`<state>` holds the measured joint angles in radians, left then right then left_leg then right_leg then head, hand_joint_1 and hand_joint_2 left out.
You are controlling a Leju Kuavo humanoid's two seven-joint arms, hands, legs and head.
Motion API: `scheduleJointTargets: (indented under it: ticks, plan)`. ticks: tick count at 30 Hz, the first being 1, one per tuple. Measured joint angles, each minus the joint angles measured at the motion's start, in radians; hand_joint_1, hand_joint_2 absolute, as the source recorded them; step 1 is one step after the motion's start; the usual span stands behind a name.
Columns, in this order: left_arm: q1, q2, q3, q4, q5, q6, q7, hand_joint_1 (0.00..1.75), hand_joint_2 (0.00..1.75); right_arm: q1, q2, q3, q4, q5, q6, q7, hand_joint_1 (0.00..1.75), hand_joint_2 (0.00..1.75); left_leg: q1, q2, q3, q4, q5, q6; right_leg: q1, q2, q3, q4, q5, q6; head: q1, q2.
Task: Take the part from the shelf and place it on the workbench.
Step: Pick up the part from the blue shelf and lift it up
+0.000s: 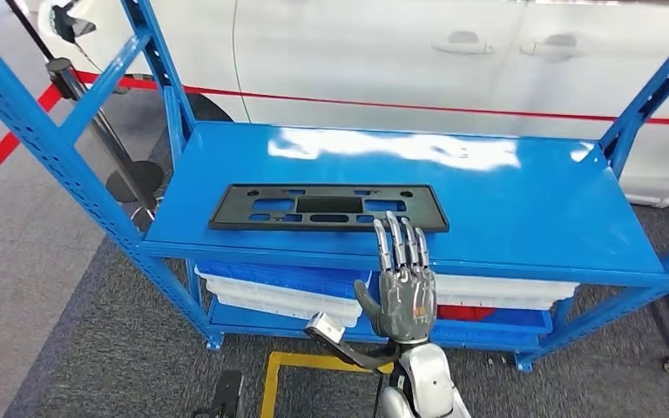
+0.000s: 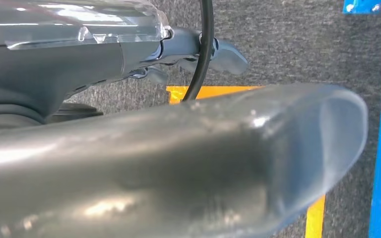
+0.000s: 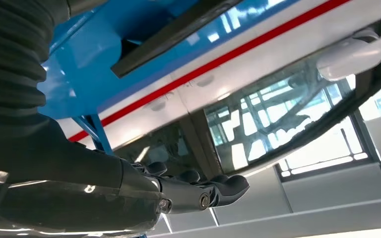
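The part (image 1: 314, 207) is a long, flat black plastic panel with cut-outs. It lies on the top level of the blue shelf (image 1: 505, 200), close to the front edge. My right hand (image 1: 405, 283) is raised in front of the shelf with straight, spread fingers, and its fingertips (image 1: 398, 228) reach over the part's near right edge. It holds nothing. The right wrist view has the part (image 3: 168, 37) on the shelf (image 3: 84, 74) beyond my right hand (image 3: 129, 188). My left hand (image 2: 178, 163) hangs above the floor with nothing in it.
A white car (image 1: 401, 52) behind a red barrier belt stands right behind the shelf. White bins (image 1: 287, 292) sit on the lower level. Blue uprights (image 1: 43, 148) frame both ends. Yellow tape (image 1: 296, 361) marks the grey carpet, and a stanchion base (image 1: 135, 178) stands at the left.
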<state>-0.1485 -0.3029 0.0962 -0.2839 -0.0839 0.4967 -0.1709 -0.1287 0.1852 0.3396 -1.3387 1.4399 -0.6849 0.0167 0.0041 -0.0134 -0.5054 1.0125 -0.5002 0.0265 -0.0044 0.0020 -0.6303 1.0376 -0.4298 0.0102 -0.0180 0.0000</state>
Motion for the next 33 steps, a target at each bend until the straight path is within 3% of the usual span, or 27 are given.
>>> scheduleJointTargets:
  ticks: [2, 5, 11, 19, 23, 33]
  plan:
    - [0.003, 0.000, 0.000, 0.000, -0.001, -0.002, -0.006, 0.00, 0.00, -0.001, 0.000, 0.006, 0.016, -0.021, 0.000, -0.008, 0.00, 1.75, -0.002, 0.001, 0.001, 0.003, -0.010, -0.004, 0.001, 0.001, 0.007, -0.012, -0.001, -0.006, 0.001, 0.000]
    - [0.008, 0.002, 0.000, 0.000, -0.002, -0.004, -0.022, 0.00, 0.00, -0.006, 0.000, 0.025, 0.038, -0.054, 0.000, -0.023, 0.00, 1.75, -0.002, 0.003, 0.012, -0.004, -0.016, 0.007, 0.003, 0.004, 0.014, -0.015, 0.003, -0.009, 0.000, 0.000]
    - [0.012, 0.002, -0.001, 0.000, -0.014, -0.011, -0.021, 0.00, 0.00, -0.051, 0.000, 0.114, 0.142, -0.120, 0.004, -0.042, 0.00, 1.75, -0.001, 0.004, 0.021, -0.019, -0.020, -0.002, 0.005, 0.004, 0.015, -0.014, -0.006, -0.021, -0.001, 0.000]
    - [0.012, 0.002, -0.005, 0.000, -0.027, -0.010, -0.007, 0.00, 0.00, -0.111, 0.003, 0.209, 0.232, -0.130, 0.016, -0.025, 0.00, 1.75, 0.001, 0.004, 0.023, -0.022, -0.019, -0.019, 0.006, 0.004, 0.018, -0.013, -0.006, -0.023, 0.000, 0.000]
    - [0.014, 0.000, -0.012, -0.015, -0.061, -0.013, 0.045, 0.00, 0.00, -0.164, 0.024, 0.274, 0.267, -0.154, 0.052, 0.028, 0.00, 1.75, 0.000, 0.005, 0.024, -0.021, -0.019, -0.019, 0.005, 0.004, 0.019, -0.014, -0.005, -0.023, 0.000, 0.000]
    - [-0.009, -0.001, -0.028, -0.017, -0.077, -0.016, 0.066, 0.00, 0.00, -0.266, 0.062, 0.375, 0.399, -0.146, 0.032, 0.027, 0.00, 1.75, -0.002, 0.005, 0.026, -0.020, -0.019, -0.019, 0.004, 0.004, 0.022, -0.015, -0.004, -0.023, 0.000, 0.000]
